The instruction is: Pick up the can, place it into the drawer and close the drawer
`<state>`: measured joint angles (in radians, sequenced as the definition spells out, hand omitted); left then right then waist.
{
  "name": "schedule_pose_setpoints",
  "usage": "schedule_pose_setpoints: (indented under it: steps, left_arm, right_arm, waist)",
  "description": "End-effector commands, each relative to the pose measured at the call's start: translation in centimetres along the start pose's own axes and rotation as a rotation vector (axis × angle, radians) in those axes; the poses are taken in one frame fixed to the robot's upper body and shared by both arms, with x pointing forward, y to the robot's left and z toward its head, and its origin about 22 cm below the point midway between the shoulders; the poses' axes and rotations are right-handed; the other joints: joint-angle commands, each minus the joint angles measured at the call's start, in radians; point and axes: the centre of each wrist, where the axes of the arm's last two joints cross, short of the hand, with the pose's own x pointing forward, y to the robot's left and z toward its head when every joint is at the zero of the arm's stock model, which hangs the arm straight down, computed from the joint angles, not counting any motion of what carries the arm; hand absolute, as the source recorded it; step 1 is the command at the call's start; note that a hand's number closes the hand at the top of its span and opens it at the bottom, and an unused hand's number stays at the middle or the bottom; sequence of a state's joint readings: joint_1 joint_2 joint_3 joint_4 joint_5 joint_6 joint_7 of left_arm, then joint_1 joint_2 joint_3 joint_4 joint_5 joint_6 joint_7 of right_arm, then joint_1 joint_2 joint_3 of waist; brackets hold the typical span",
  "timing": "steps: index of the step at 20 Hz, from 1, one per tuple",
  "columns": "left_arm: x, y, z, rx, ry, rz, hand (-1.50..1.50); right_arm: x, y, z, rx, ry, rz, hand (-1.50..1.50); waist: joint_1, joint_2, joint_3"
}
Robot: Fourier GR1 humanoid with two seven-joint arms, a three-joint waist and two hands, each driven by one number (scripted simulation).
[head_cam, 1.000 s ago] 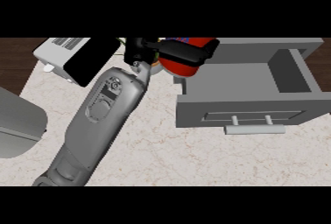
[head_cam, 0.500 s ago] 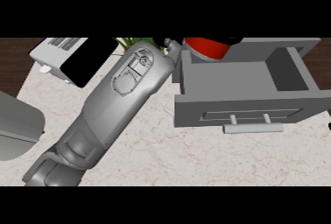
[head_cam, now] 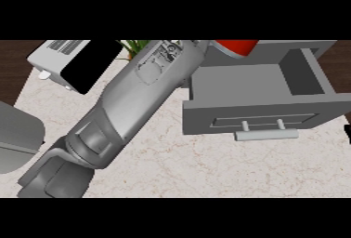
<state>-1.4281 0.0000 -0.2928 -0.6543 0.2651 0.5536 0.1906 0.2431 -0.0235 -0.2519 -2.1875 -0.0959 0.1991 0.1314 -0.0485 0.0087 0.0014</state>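
The red can (head_cam: 237, 47) sat at the view's top edge over the open drawer (head_cam: 255, 83), carried there for lowering inside, though the left robot hand itself was out of sight beyond the forearm (head_cam: 130, 102), its state untellable.

The red can (head_cam: 237, 46) shows only in part at the view's top edge, over the back left corner of the drawer (head_cam: 254, 122). The grey drawer stands pulled open on the table, its handle facing forward.
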Motion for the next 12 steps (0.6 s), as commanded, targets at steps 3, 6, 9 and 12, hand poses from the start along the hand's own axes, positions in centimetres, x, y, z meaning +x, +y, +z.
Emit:
schedule_pose_setpoints:
  steps: [3,6,9,12]
  left_arm:
    - [0.3,-0.9,-0.6,0.023,-0.004,-0.052,1.50]
    - [-2.0,-0.6,-0.4,-0.001,0.029,-0.041,1.50]
    - [-1.9,-0.8,-0.6,0.022,0.035,-0.062,1.50]
    - [-4.8,-0.5,-0.1,0.045,0.007,-0.094,1.50]
  right_arm:
    - [-0.9,1.0,-0.3,0.015,-0.010,-0.004,-1.50]
    - [-0.7,0.6,-1.7,0.000,-0.003,-0.007,-1.50]
    - [-1.3,-0.2,-0.6,0.016,-0.019,-0.007,-1.50]
    - [-1.1,0.3,-2.5,0.013,-0.024,-0.010,-1.50]
  waist:
    - [-0.025,0.007,0.001]
    - [-0.020,0.007,0.001]
    - [-0.039,0.008,0.002]
    - [-0.031,0.011,0.001]
